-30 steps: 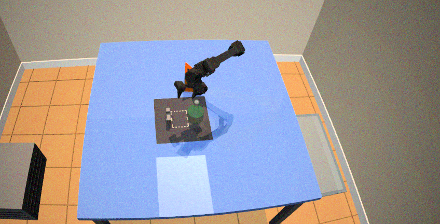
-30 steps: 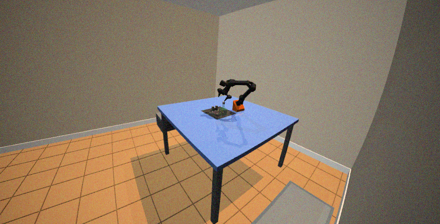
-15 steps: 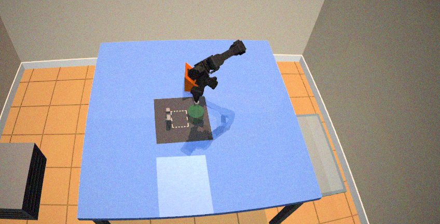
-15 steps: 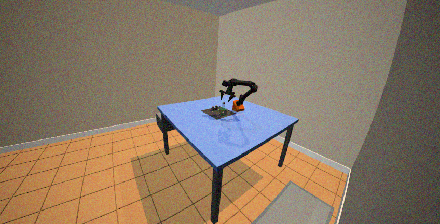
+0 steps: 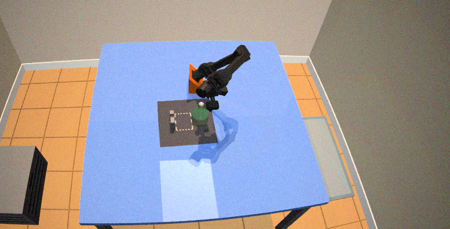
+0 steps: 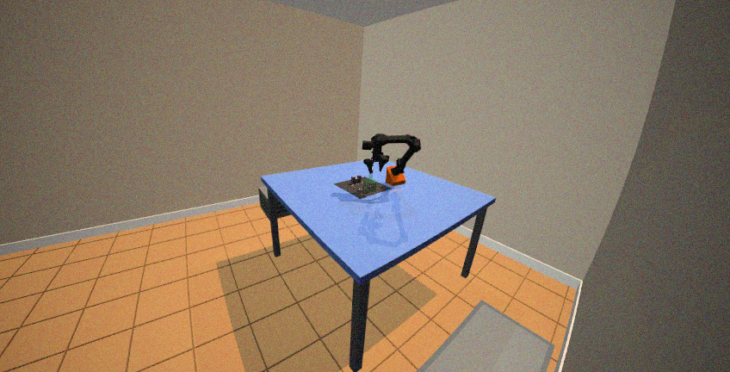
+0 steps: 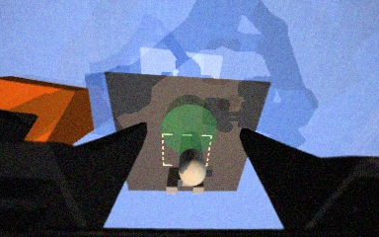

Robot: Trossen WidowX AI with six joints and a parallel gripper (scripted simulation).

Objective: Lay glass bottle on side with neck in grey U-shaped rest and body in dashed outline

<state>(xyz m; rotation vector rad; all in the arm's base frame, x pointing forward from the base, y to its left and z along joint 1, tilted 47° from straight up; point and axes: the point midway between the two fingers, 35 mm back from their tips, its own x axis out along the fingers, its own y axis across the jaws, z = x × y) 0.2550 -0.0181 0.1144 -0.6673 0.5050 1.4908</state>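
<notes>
The green glass bottle (image 5: pixel 200 116) (image 6: pixel 370 182) (image 7: pixel 189 119) stands upright on the dark mat (image 5: pixel 186 140) (image 7: pixel 139 170), with a pale cap on top. The dashed outline (image 5: pixel 183 130) (image 7: pixel 163 149) lies beside it. The grey U-shaped rest (image 5: pixel 171 116) (image 6: pixel 355 179) (image 7: pixel 172 190) stands at the outline's far side from the bottle and holds nothing. My gripper (image 6: pixel 375 170) (image 7: pixel 194 129) is open and empty, pointing down above the bottle's level. In the wrist view the bottle shows between the two fingers, its cap nearer the lower edge. Its exact height above the cap is hard to tell.
The orange arm base block (image 5: pixel 193 85) (image 6: pixel 394 176) (image 7: pixel 63 106) stands close behind the mat. The mat lies on the blue table (image 5: pixel 126 163) (image 6: pixel 332 235). A pale rectangle (image 5: pixel 189 192) lies on the table in front of the mat.
</notes>
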